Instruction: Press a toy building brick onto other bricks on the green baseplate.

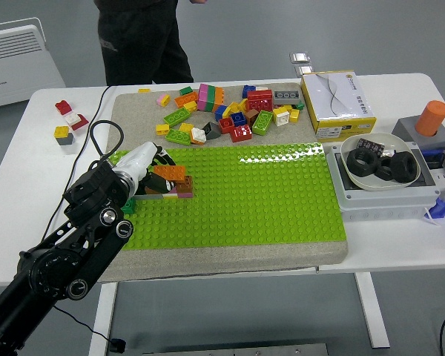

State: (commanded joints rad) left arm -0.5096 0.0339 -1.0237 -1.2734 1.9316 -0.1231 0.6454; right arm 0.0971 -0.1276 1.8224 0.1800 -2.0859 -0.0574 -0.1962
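The green baseplate [252, 196] lies in the middle of the table on a beige mat. At its left end stands a small stack of bricks [174, 189], brown and pink at the bottom with an orange brick [170, 174] on top. My left hand [152, 169], white-backed with black fingers, rests on that stack, its fingers curled over the orange brick. The left arm comes in from the lower left. A pile of loose coloured bricks [226, 111] lies on the mat behind the baseplate. My right hand is out of view.
A person in dark clothes [137, 41] stands at the far left side. A yellow-white box [337, 104], a grey tray with a bowl of black rings [382, 167] and an orange cylinder [432, 117] sit at the right. A few bricks [67, 122] lie far left.
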